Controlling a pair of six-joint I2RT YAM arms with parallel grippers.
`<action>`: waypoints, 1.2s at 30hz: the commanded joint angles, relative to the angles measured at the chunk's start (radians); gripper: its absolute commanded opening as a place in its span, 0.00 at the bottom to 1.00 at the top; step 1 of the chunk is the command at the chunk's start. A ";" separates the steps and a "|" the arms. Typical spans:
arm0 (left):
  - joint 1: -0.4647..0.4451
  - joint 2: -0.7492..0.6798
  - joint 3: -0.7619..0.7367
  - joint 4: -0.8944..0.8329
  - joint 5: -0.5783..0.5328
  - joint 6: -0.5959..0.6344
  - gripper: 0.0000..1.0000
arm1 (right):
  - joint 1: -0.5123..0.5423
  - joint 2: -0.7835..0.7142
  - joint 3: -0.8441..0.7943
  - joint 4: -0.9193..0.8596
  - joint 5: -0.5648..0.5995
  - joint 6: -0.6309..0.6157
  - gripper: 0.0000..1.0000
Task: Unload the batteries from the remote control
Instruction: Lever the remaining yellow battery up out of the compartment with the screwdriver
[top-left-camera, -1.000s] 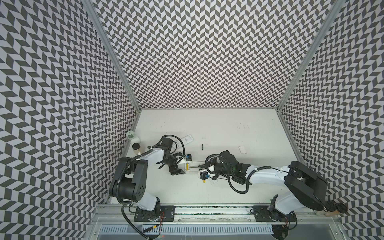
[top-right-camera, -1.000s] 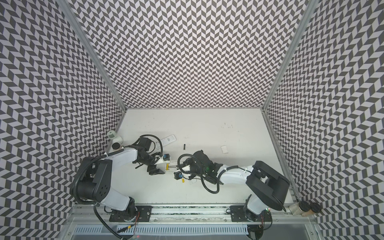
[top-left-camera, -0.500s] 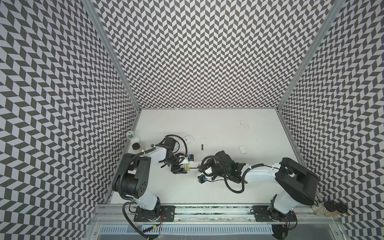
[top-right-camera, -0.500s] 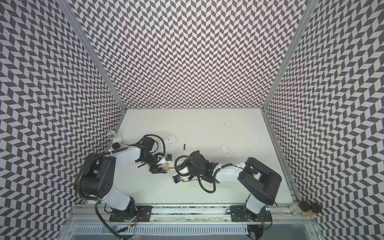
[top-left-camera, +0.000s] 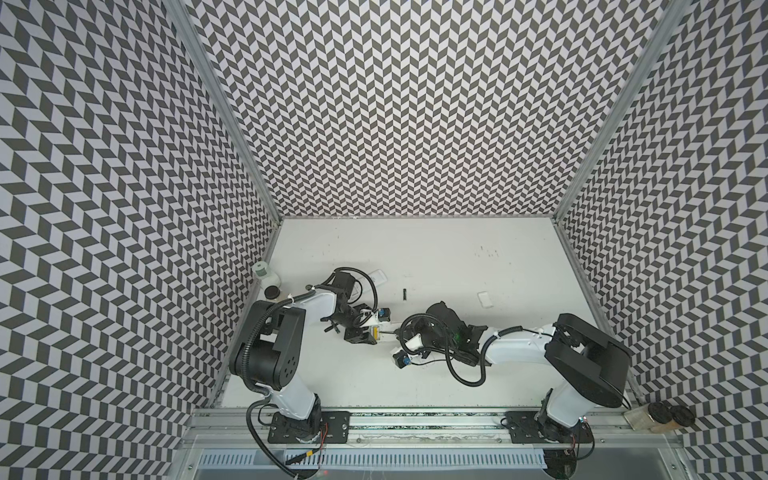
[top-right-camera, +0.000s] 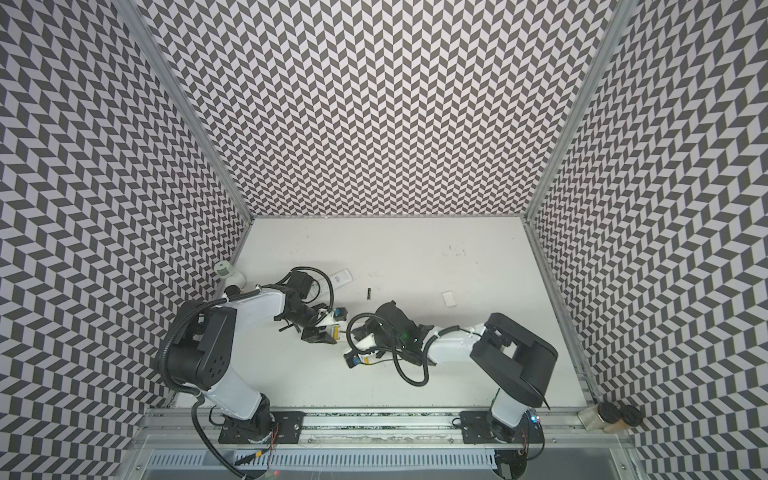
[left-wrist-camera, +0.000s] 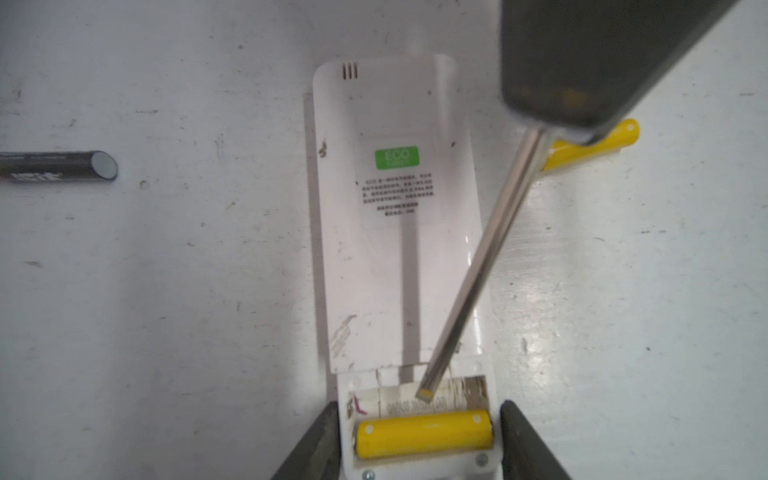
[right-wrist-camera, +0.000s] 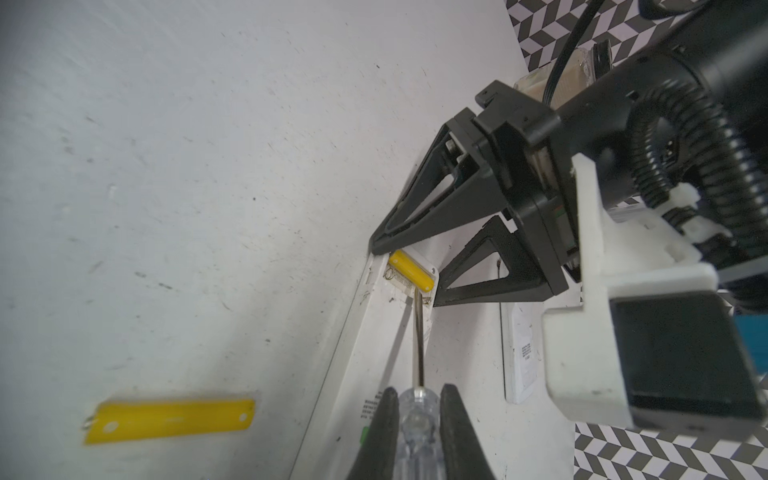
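The white remote control (left-wrist-camera: 399, 249) lies back up on the tabletop (left-wrist-camera: 166, 291), battery compartment uncovered. One yellow battery (left-wrist-camera: 424, 434) sits crosswise in the end slot, the neighbouring slot bare. A second yellow battery (right-wrist-camera: 170, 419) lies flat near the remote. A black battery (left-wrist-camera: 54, 166) lies flat on its other side, farther off.

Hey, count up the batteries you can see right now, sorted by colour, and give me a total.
Yellow: 2. A seated battery in the open end of the remote, and a loose battery on the table.
Black: 1. A black battery lying on the table.
Total: 3 in view.
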 joint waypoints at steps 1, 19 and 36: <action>0.000 0.023 0.023 -0.009 -0.034 0.058 0.54 | 0.009 0.020 0.019 0.052 -0.005 -0.027 0.00; -0.003 0.084 0.106 -0.051 -0.078 0.139 0.53 | 0.044 0.085 0.092 -0.073 0.031 -0.071 0.00; -0.019 0.088 0.099 -0.063 -0.065 0.139 0.50 | 0.108 0.121 0.036 0.112 0.203 0.032 0.00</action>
